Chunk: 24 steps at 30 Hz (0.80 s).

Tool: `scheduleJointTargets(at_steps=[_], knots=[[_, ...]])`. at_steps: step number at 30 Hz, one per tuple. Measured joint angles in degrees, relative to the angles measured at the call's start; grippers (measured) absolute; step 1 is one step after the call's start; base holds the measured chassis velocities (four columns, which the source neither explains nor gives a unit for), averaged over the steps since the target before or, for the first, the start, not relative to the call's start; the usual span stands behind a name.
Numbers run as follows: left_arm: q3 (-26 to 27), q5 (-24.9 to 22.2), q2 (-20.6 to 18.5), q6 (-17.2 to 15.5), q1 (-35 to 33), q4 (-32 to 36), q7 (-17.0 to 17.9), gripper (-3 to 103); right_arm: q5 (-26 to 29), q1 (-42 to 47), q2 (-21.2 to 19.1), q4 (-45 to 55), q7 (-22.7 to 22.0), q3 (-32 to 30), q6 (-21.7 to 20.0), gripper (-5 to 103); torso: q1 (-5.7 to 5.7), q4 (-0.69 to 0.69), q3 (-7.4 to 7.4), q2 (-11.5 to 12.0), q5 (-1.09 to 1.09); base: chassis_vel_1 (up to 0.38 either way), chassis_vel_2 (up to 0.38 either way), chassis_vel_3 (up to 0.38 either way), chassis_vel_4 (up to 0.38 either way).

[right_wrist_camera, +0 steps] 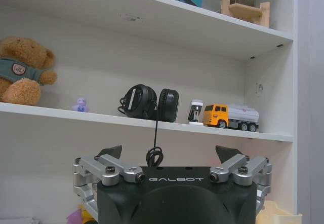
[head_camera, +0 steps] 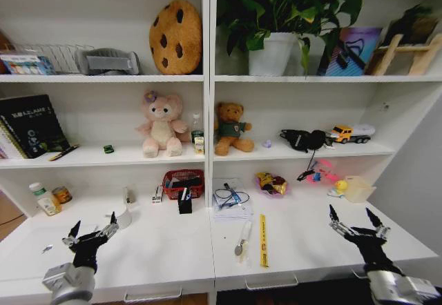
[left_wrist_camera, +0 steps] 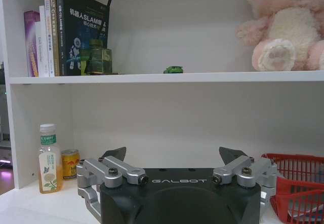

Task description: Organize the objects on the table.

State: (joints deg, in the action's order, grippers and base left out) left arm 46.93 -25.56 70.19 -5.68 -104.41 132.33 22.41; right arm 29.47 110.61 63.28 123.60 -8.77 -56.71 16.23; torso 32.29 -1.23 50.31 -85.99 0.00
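Seen from the head view, both arms hover well above the front of the table [head_camera: 166, 250], the left claw [head_camera: 93, 228] and the right claw [head_camera: 356, 217] each spread wide and holding nothing. The yellow ruler [head_camera: 263, 240] lies near the front edge beside a spoon-like utensil, between the two claws and well apart from either. A tiny green toy car [head_camera: 108, 149] sits on the middle shelf [head_camera: 90, 156]. The ruler lies flat and thin, so I judge a pinch could skid off it or nudge it over the table's edge.

From the left wrist view, the left claw [left_wrist_camera: 174, 159] stands wide open before the shelf, the green car [left_wrist_camera: 173, 70] above it. A drink bottle [left_wrist_camera: 49, 158] and small can [left_wrist_camera: 70, 163] stand close together; a sweeping reach might topple them.

From the right wrist view, the right claw [right_wrist_camera: 171, 155] is likewise wide. A headphone cable [right_wrist_camera: 155, 140] dangles from the shelf edge just beyond it and could snag a finger if the arm rises.
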Motion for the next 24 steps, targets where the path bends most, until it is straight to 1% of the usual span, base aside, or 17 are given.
scheduleJointTargets(at_steps=[5, 8, 9, 13, 17, 19, 20, 21, 22, 23, 24], knots=[[0.00, 0.02, 0.01, 0.00, 0.00, 0.00, 0.02, 100, 0.00, -0.07, -0.01, -0.01, 0.00, 0.02, -0.02, 100, 0.00, 0.03, 0.00, 0.01, 0.02, 0.008, 0.120, -0.015, -0.087], [-0.01, 0.02, 0.00, -0.01, 0.00, 0.01, 0.03, 100, 0.00, -0.07, -0.01, -0.01, 0.00, 0.03, -0.02, 100, 0.01, -0.02, 0.00, 0.00, -0.04, 0.042, 0.192, -0.065, -0.206], [-0.01, 0.02, 0.01, -0.01, 0.00, 0.01, 0.03, 100, 0.00, -0.07, -0.01, -0.01, 0.00, 0.03, -0.02, 100, 0.01, -0.01, 0.00, 0.01, 0.03, 0.128, 0.241, -0.115, -0.233], [-0.01, 0.02, 0.01, -0.01, -0.01, 0.01, 0.04, 100, -0.01, -0.07, -0.01, -0.01, 0.00, 0.04, -0.02, 100, 0.01, 0.02, 0.00, 0.01, -0.01, 0.147, 0.267, -0.146, -0.274], [0.00, 0.03, 0.00, 0.00, 0.00, 0.02, 0.06, 100, -0.01, -0.05, -0.01, -0.01, 0.00, 0.04, -0.03, 100, 0.02, -0.01, 0.01, 0.01, 0.00, 0.221, 0.271, -0.202, -0.284], [0.01, 0.03, 0.00, -0.01, 0.00, 0.01, 0.07, 100, -0.01, -0.05, -0.01, -0.01, 0.00, 0.05, -0.03, 100, 0.03, 0.02, 0.01, 0.01, 0.00, 0.236, 0.247, -0.253, -0.214], [0.01, 0.03, 0.00, -0.01, -0.01, 0.01, 0.13, 100, -0.01, -0.06, -0.01, 0.00, 0.02, 0.05, -0.02, 100, 0.03, 0.05, 0.01, 0.01, -0.04, 0.200, 0.216, -0.253, -0.169], [0.01, 0.03, 0.00, -0.01, -0.01, 0.01, 0.15, 100, -0.01, -0.05, -0.01, 0.00, 0.02, 0.06, -0.02, 100, 0.01, -0.01, -0.01, 0.00, -0.05, 0.121, 0.116, -0.158, -0.169], [0.01, 0.03, 0.00, -0.01, -0.01, 0.01, 0.15, 100, -0.01, -0.05, -0.01, 0.00, 0.02, 0.06, -0.02, 100, 0.01, -0.01, -0.01, 0.00, -0.05, 0.121, 0.116, -0.158, -0.169], [0.01, 0.03, 0.00, -0.01, -0.01, 0.01, 0.14, 100, -0.01, -0.02, -0.01, 0.00, 0.02, 0.05, -0.02, 100, -0.01, -0.04, -0.01, -0.01, -0.03, 0.121, 0.006, -0.105, -0.119], [0.01, 0.03, 0.00, -0.01, -0.01, 0.01, 0.14, 100, -0.01, -0.03, -0.01, 0.00, 0.02, 0.06, -0.03, 100, 0.00, -0.01, -0.01, -0.01, 0.00, 0.058, 0.006, -0.039, -0.024]])
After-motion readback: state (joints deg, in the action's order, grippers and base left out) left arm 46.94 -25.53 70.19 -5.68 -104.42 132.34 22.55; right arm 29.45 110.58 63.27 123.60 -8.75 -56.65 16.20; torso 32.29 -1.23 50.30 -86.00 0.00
